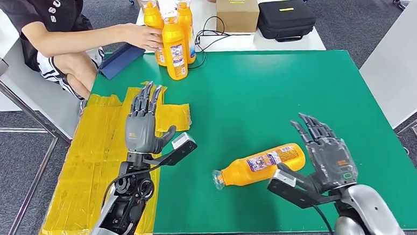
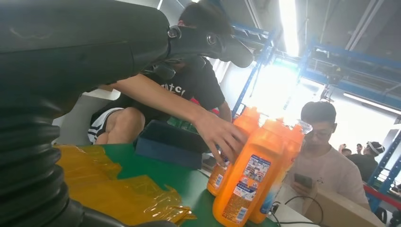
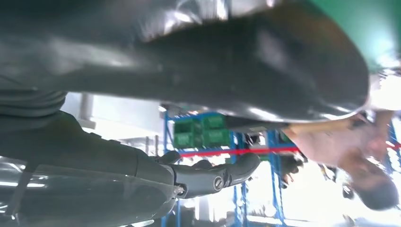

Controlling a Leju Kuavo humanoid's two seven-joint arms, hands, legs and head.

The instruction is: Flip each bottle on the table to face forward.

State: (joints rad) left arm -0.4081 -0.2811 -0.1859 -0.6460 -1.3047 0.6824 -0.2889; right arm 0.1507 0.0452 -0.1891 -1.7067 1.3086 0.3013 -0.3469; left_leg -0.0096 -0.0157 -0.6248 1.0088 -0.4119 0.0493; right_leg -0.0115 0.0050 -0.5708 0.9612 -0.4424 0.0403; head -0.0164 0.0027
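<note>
Since the bottle [image 1: 262, 164] lies flat, cap toward the left, it sits just beside the right hand [image 1: 327, 160]. That hand's fingers are apart and empty. Left hand [image 1: 143, 123], also spread and empty, is well apart.

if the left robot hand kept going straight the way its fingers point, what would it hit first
Probably the standing orange bottles: the left robot hand points up the table over the yellow plastic sheet, toward them at the far edge. The blue case sits off to the left of that line, though depth is unclear.
</note>
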